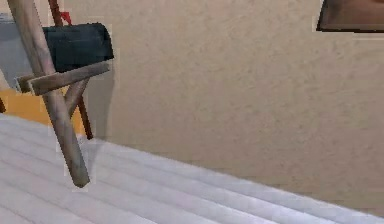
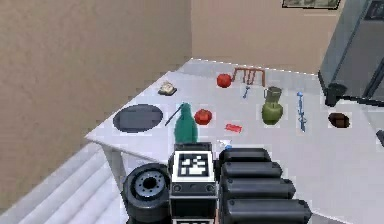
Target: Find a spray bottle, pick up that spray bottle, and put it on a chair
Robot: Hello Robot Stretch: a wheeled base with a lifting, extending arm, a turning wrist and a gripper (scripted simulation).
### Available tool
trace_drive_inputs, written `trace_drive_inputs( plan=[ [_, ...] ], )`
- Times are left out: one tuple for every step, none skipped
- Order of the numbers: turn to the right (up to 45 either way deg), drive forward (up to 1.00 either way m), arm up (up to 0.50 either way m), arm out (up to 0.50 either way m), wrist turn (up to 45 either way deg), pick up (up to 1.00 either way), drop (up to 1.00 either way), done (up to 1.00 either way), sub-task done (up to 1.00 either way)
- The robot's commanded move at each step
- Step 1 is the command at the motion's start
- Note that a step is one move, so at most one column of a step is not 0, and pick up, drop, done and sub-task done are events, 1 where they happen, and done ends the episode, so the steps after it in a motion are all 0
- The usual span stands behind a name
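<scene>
1. My tool (image 2: 150, 190) sits nearest, on the near side of the dark plate (image 2: 138, 118); I cannot tell whether it grips anything.
2. The teal bottle (image 2: 183, 122) stands upright on the white worktop (image 2: 300, 150), just right of that plate.
3. Farther back, a green vase (image 2: 271, 105) stands well right of the plate.

The arm (image 2: 262, 190) rises from the arm side view's bottom edge just right of the middle, a stack of dark, ribbed segments nested closely together; at its left side sits a white square marker (image 2: 193, 165) with black marks, its face turned upward; left of and a little below the marker lies the gripper (image 2: 150, 192), seen as a dark round body; its fingers cannot be made out, so whether it holds anything cannot be told.
</scene>
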Motion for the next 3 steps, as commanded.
trace_drive_inputs(
  plan=[
    [39.0,0.00,0.00,0.00,0.0,0.00,0.00,0.00,0.00],
    [0.0,0.55,0.00,0.00,0.0,0.00,0.00,0.00,0.00],
    [12.0,0.00,0.00,0.00,0.0,0.00,0.00,0.00,0.00]
  ],
)
